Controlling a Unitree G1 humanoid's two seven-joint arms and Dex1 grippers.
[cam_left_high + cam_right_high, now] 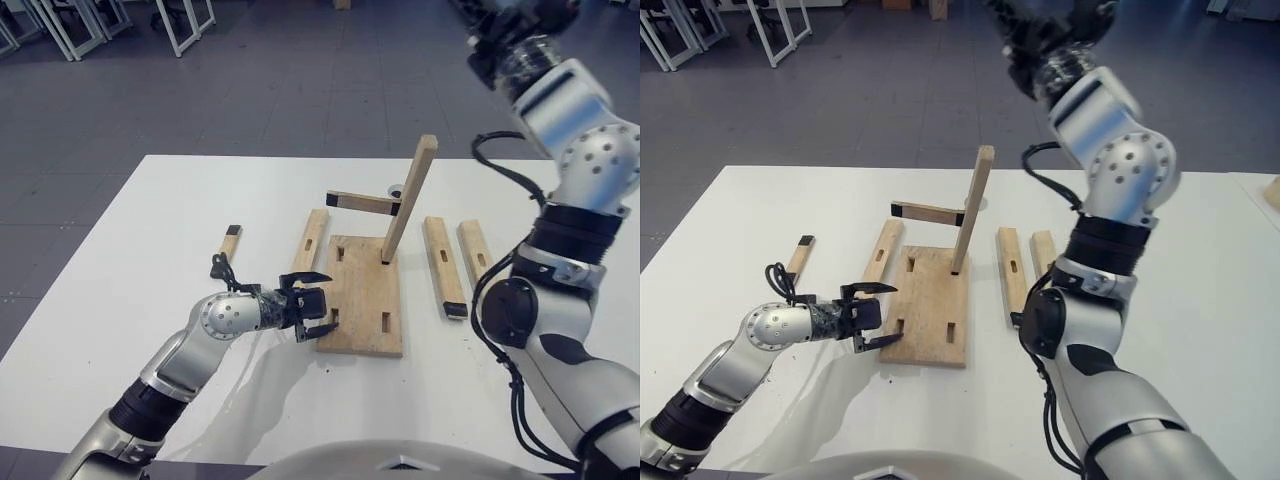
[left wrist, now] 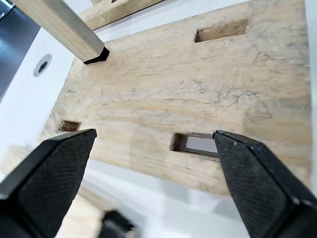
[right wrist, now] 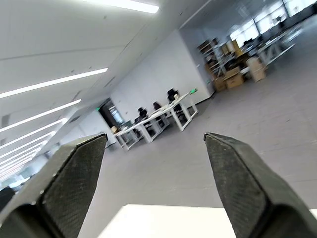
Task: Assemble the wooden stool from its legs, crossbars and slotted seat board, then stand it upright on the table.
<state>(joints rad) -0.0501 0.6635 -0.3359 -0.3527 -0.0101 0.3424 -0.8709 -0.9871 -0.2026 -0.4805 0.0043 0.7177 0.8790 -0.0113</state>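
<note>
Slotted seat board (image 1: 362, 295) lies flat at the middle of the white surface (image 1: 150, 260). One leg (image 1: 410, 198) stands in its far right slot, leaning slightly to the right, and a dark-tipped crossbar (image 1: 362, 202) juts left from it, held above the board. I see the left end effector (image 1: 322, 302) at the board's near left corner with its fingers spread wide beside the slot there; I cannot tell whether either finger touches the wood. The right end effector (image 3: 153, 139) is raised high over the far right, fingers apart and holding nothing. Two loose pieces (image 1: 311, 238) (image 1: 230, 242) lie left of the board, and two slotted pieces (image 1: 443, 265) (image 1: 473, 250) lie right of it.
</note>
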